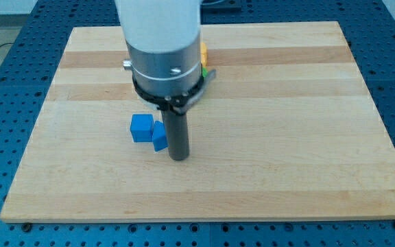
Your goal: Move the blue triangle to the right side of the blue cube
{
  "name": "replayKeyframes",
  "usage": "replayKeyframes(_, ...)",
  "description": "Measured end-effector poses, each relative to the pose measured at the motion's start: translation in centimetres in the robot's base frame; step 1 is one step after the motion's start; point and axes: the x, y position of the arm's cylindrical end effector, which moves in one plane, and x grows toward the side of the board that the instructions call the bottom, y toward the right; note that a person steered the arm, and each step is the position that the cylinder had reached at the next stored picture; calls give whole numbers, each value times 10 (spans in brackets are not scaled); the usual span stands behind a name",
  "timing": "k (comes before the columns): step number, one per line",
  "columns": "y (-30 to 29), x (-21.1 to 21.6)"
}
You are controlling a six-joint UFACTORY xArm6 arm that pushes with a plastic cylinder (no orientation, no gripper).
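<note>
The blue cube (141, 127) lies on the wooden board (280, 137), left of the board's middle. The blue triangle (159, 137) sits just right of the cube and slightly lower in the view, touching or nearly touching it; the rod hides its right part. My tip (178, 157) rests on the board right against the triangle's right side.
A yellow block (203, 51) and a green block (207, 71) peek out from behind the arm's body near the view's top; their shapes are hidden. The board lies on a blue perforated table (5, 82).
</note>
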Motion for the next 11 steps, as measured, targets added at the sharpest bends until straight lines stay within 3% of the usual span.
replayKeyframes(2,-14,-51)
replayKeyframes(4,-17,-10)
replayKeyframes(7,-83,-40)
replayKeyframes(9,-62,-8)
replayKeyframes(11,-32,-25)
